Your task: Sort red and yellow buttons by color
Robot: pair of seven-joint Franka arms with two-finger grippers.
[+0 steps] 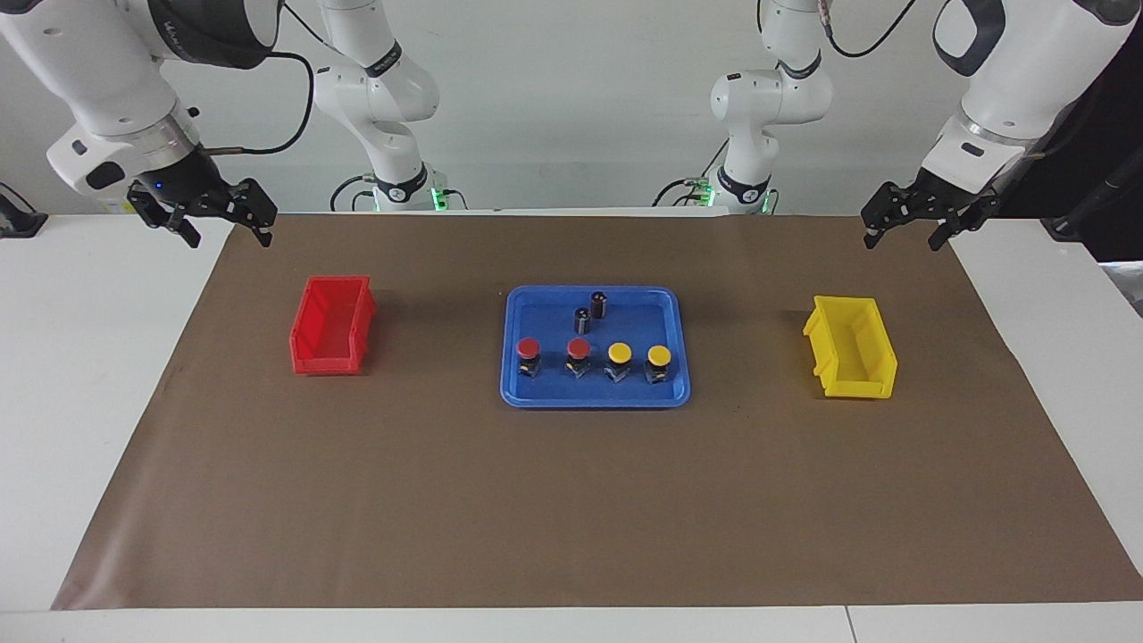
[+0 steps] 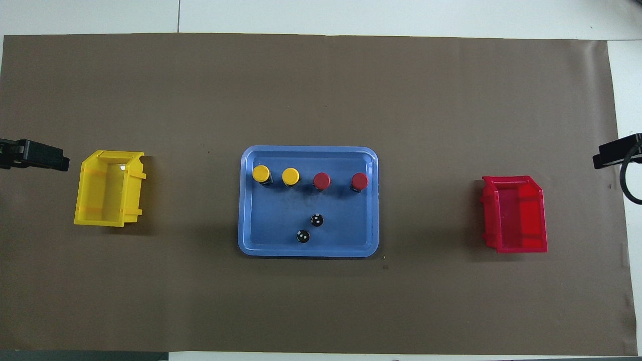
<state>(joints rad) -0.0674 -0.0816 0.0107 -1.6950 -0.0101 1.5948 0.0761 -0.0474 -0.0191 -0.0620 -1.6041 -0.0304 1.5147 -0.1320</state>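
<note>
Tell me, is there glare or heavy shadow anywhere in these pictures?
Overhead view: a bright glint inside the yellow bin, soft shadows beside both bins and the tray. Facing view: even light, faint shadows by the red bin; the buttons stay crisp.

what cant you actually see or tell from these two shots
- Left gripper and right gripper: overhead view, cut off by the picture's side edges.
- Button bodies under the yellow buttons and red buttons: overhead view, hidden by their caps.
- Dark cylinders: too small to identify.
</note>
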